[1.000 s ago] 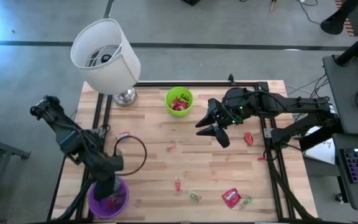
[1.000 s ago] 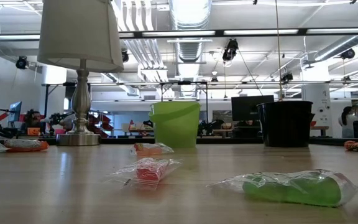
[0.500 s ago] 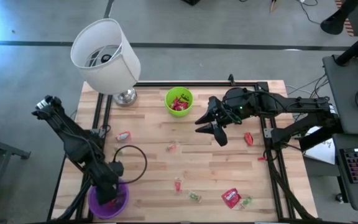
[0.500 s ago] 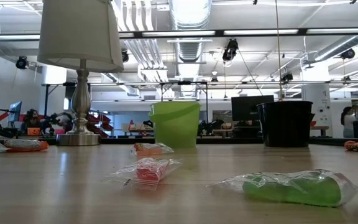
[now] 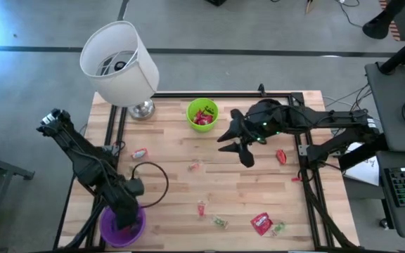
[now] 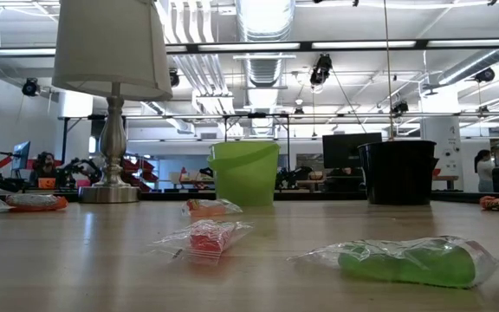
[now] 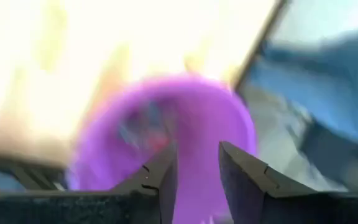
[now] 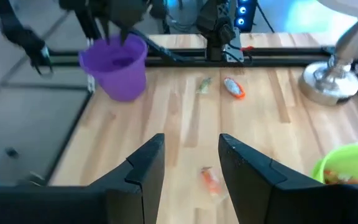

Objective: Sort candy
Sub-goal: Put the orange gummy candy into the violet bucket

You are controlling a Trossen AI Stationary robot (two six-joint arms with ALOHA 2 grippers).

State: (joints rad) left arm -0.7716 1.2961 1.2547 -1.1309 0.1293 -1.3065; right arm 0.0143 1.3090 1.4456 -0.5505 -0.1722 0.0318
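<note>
- Over the purple cup (image 5: 122,223) at the table's (image 5: 174,183) near-left corner: left gripper (image 5: 124,219) pointing down into it; a second ago it sat a bit higher, by the cup's far rim.
- Left wrist view: fingers (image 7: 160,180) parted with a clear gap, nothing between them; blurred purple cup (image 7: 166,137) right below, some reddish bits inside, can't tell what.
- Right gripper (image 5: 239,144) hovers mid-table, just right of the green cup (image 5: 202,114); shifted slightly left and toward that cup since a second ago.
- Right wrist view: fingers (image 8: 146,163) spread apart, empty; an orange-red candy (image 8: 210,180) on the wood below them.
- Green cup holds red candy (image 5: 202,118).
- Loose candy unchanged from earlier: red packet (image 5: 261,223) and green piece (image 5: 280,227) near the front-right edge, small pieces (image 5: 201,207) mid-front, one (image 5: 140,152) left of centre, a red one (image 5: 280,155) at the right edge.
- Low view: green-wrapped candy (image 6: 405,260) and red-wrapped candy (image 6: 206,237) lie in the foreground; black cup (image 6: 397,172) stands behind.
- Lamp (image 5: 118,63) at the far-left corner, same place.
</note>
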